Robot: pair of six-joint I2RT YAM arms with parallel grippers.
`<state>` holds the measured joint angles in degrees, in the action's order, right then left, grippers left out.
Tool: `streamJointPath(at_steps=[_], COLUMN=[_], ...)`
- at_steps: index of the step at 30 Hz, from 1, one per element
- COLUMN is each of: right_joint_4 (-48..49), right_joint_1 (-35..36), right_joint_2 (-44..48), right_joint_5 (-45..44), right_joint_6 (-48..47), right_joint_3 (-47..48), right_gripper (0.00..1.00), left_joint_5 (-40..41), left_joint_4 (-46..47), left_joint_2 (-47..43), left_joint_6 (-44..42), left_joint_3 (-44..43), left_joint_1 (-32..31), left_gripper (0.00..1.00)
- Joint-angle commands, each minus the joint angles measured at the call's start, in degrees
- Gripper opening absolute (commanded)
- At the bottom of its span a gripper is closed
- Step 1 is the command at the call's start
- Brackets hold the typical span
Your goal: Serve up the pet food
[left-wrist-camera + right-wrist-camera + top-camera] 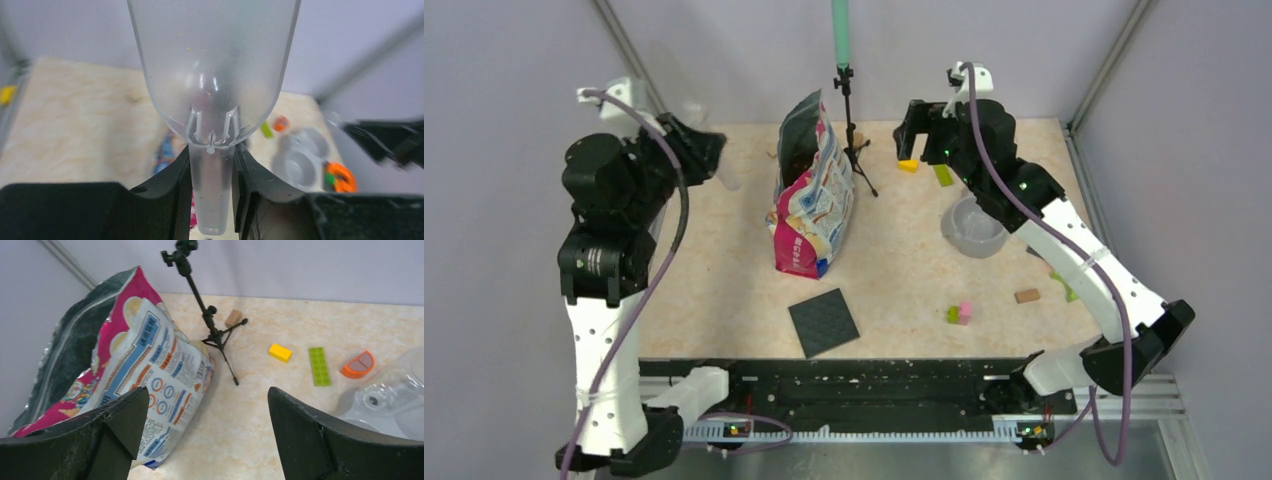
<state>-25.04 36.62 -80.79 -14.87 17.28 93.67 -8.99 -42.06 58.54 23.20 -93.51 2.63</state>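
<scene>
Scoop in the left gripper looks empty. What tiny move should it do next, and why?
Probably swing the left gripper, shut on the clear scoop, toward the open top of the bag. The scoop holds no kibble, the grey bowl looks empty, and the bag stands open, so filling likely comes first.

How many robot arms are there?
2. The left arm rises at the table's left side, its tool gripping a clear scoop; the right arm stretches past the bowl. None seems hidden.
</scene>
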Motion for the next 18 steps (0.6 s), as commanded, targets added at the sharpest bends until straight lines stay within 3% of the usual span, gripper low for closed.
streamJointPath(at_steps=[1, 5, 10, 18], right_joint_4=[4.76, 5.05, 8.39, 6.57], right_joint_1=[-0.55, -1.17, -1.37, -1.43], right_joint_2=[5.98, 10.97, 20.3, 30.56], right_joint_5=[-9.02, -19.32, -29.9, -39.01], right_joint_6=[1.56, 1.19, -4.2, -7.27], right_joint_3=[-3.48, -7.03, -13.75, -18.16], right_gripper=[0.9, 0.91, 0.9, 0.89], left_joint_5=[0.07, 7.46, 15.39, 10.91], left_joint_4=[-1.26, -3.28, -7.81, -5.04], left_joint_2=[6.48, 12.49, 18.78, 28.64], left_joint_6=[-4.0, -4.68, -6.44, -2.64], left_joint_3=[-7.76, -10.45, -12.63, -6.14], left_joint_1=[-16.46, -31.49, -43.08, -47.72], left_gripper=[0.0, 0.0, 0.0, 0.0])
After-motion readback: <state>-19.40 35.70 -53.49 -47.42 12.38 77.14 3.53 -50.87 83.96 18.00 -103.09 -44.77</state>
